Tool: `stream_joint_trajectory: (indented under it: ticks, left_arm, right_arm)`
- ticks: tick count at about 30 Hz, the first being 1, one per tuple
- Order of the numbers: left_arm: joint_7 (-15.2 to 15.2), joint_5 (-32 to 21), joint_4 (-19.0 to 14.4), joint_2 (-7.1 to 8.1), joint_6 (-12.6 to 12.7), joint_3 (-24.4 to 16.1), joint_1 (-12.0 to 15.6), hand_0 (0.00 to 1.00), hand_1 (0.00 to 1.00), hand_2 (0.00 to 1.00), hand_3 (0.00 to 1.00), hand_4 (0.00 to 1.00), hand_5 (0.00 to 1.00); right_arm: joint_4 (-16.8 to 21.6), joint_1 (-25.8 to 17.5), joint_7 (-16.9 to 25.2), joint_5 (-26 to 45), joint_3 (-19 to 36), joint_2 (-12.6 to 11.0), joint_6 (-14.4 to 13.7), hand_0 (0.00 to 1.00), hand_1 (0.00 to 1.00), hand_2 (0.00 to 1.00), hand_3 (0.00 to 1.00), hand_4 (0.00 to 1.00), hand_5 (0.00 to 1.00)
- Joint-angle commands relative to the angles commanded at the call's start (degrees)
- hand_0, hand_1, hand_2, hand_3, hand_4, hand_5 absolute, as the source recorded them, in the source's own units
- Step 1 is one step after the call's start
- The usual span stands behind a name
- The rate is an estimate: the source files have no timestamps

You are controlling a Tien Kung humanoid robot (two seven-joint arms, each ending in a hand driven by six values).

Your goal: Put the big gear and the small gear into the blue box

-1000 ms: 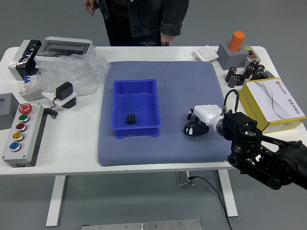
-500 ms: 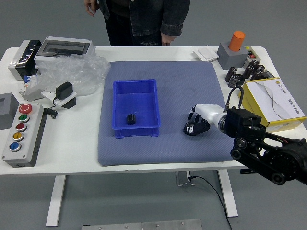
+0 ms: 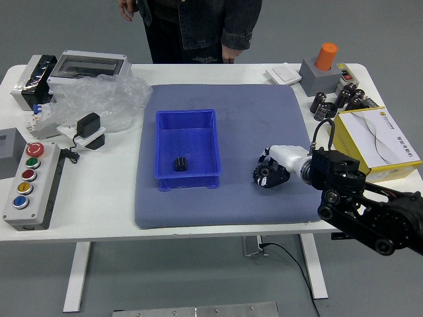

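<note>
The small gear (image 3: pixel 180 164) lies inside the blue box (image 3: pixel 187 135), toward the near wall and slightly left of the centre line. The box stands open-topped on the blue-grey mat (image 3: pixel 254 109). The right hand (image 3: pixel 271 174) is positioned over the mat, to the right of the box and apart from it. It is partly open; whether it has hold of the big gear cannot be told. A yellow-and-white carton (image 3: pixel 344 141) is located at the table's right side. A person (image 3: pixel 198 26) stands at the far side, both hands lowered, clear of the box.
</note>
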Motion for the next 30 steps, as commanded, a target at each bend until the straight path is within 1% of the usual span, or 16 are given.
stream_joint_trajectory:
  ticks: [5,6,11,12,17,18,23,24,29,30]
  left_arm:
    - [0.01,-0.02,0.0,-0.07,0.0,0.02,0.02,0.729,0.676,0.699,0.699,0.438,0.012]
    - [0.01,-0.02,0.0,-0.08,-0.01,0.02,0.02,0.728,0.677,0.699,0.698,0.439,0.011]
    - [-0.01,0.01,0.0,-0.14,-0.02,-0.02,0.0,0.728,0.677,0.699,0.698,0.439,0.011]
    - [-0.02,-0.01,0.0,-0.14,-0.02,0.0,0.0,0.728,0.676,0.702,0.699,0.441,0.01]
    - [-0.02,-0.19,0.0,-0.15,0.05,0.16,0.08,0.728,0.676,0.702,0.699,0.441,0.01]
    - [-0.02,-0.21,0.0,-0.16,0.06,0.18,0.08,0.728,0.677,0.701,0.701,0.442,0.01]
    - [-0.04,-0.25,0.0,-0.22,0.06,0.21,0.02,0.728,0.677,0.701,0.701,0.442,0.01]
    - [-0.05,-0.23,0.0,-0.23,0.06,0.2,0.0,0.728,0.676,0.702,0.699,0.443,0.009]
    - [-0.07,-0.25,0.0,-0.28,0.05,0.17,-0.01,0.728,0.676,0.702,0.699,0.443,0.009]
    - [-0.07,-0.25,0.0,-0.28,0.05,0.17,-0.01,0.728,0.676,0.702,0.699,0.443,0.009]
  right_arm:
    - [0.75,-0.69,-0.57,-3.99,-0.79,0.49,-1.17,0.612,0.591,0.731,0.832,0.76,0.425]
    - [0.81,-0.86,-0.6,-5.07,-1.03,0.63,-1.48,0.594,0.547,0.651,0.753,0.754,0.426]
    - [0.41,-1.41,-0.07,-7.94,-1.97,1.04,-2.82,0.594,0.547,0.651,0.753,0.754,0.426]
    - [0.27,-1.5,0.09,-8.24,-2.1,1.1,-3.04,0.599,0.479,0.553,0.654,0.698,0.46]
    - [-0.29,-1.79,0.89,-9.18,-2.43,1.21,-3.99,0.599,0.479,0.553,0.654,0.698,0.46]
    - [-0.38,-1.83,1.0,-9.31,-2.47,1.2,-4.12,0.61,0.44,0.503,0.588,0.654,0.456]
    - [-0.79,-2.13,1.74,-10.2,-2.56,1.12,-5.21,0.61,0.44,0.503,0.588,0.654,0.456]
    - [-0.86,-2.19,1.87,-10.37,-2.56,1.11,-5.4,0.564,0.396,0.454,0.533,0.549,0.4]
    - [-1.08,-2.5,2.66,-11.41,-2.49,1.01,-6.95,0.564,0.396,0.454,0.533,0.549,0.4]
    - [-1.08,-2.52,2.76,-11.54,-2.44,0.99,-7.18,0.534,0.382,0.436,0.516,0.495,0.31]
